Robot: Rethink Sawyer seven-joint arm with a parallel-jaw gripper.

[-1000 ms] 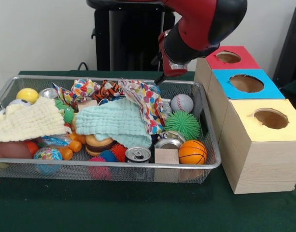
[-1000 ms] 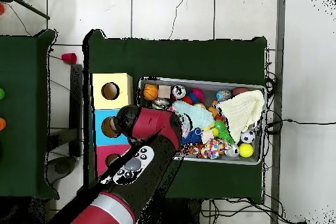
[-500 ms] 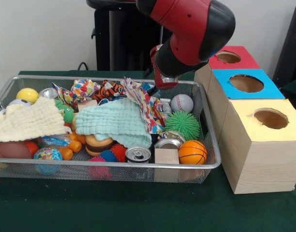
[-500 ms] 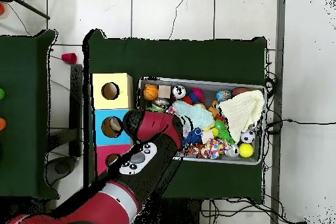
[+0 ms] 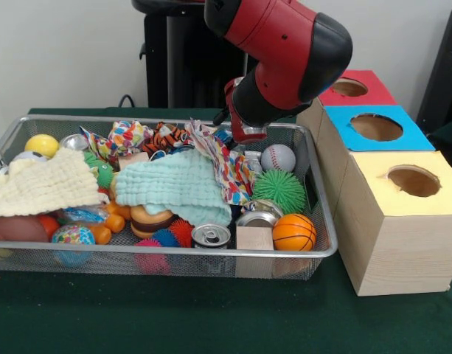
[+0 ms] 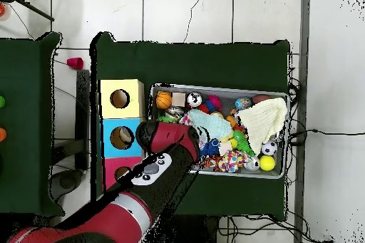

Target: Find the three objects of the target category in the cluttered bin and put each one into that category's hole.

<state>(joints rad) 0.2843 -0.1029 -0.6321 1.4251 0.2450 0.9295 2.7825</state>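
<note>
The silver wire-mesh bin is full of toys, cans and cloths; it also shows in the overhead view. A wrinkly see-through item, seemingly a bottle, lies at the front left, half under the cream cloth. No other bottle shows clearly. The blue-topped box's hole is right of the bin, between the red and yellow boxes, and shows from above. My gripper hangs over the bin's back right part, at the edge of the patterned cloth. Its tip is hidden, and nothing shows in its grasp.
A mint cloth covers the bin's middle. Silver cans, a wooden block, an orange ball, a green spiky ball and a baseball lie at the right. The red-topped and yellow-topped holes flank the blue one.
The arm has swung left in the front view, away from the boxes, and come lower over the bin's back right part. The bin's contents have not moved.
</note>
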